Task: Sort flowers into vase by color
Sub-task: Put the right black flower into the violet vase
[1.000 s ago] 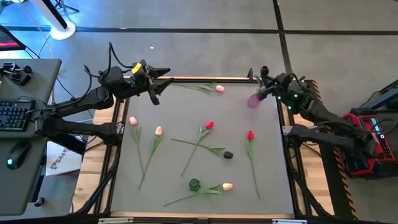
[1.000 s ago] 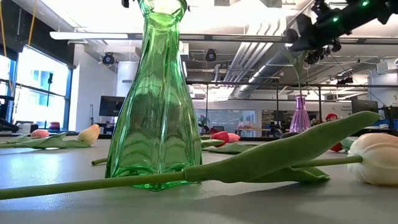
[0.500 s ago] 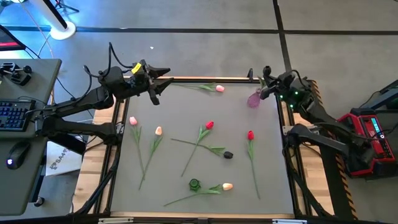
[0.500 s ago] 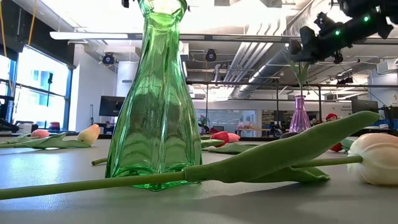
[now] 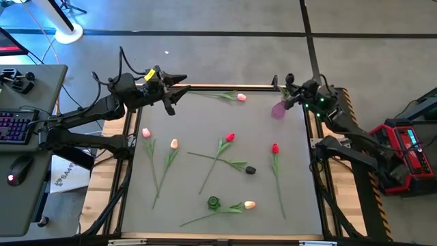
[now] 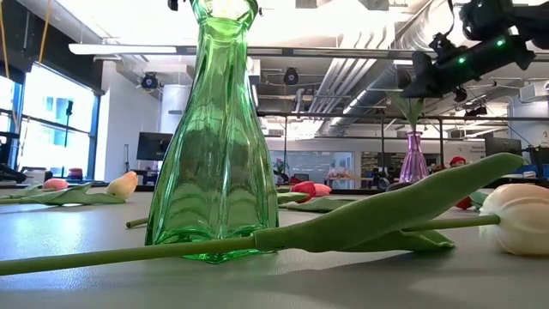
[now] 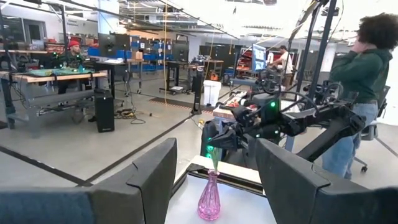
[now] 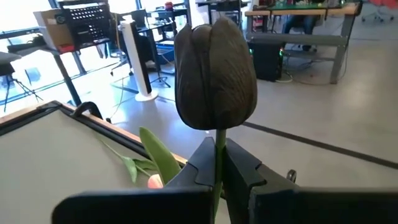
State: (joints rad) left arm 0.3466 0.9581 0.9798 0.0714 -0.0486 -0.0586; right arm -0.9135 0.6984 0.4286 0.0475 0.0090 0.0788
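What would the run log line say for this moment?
right gripper: shut on dark tulip, stem in pink vase | left gripper: open, idle at far-left corner | green vase: empty

Four cameras, one table, very different angles

The high view looked straight down on the whole grey-topped table [image 5: 225, 198]; the low view sat at tabletop level, right up against the tall green glass vase [image 6: 216, 129], facing the room. Both wrist views faced outward past their own fingers, and the left wrist and low views shared the small pink glass vase [image 7: 209, 198].
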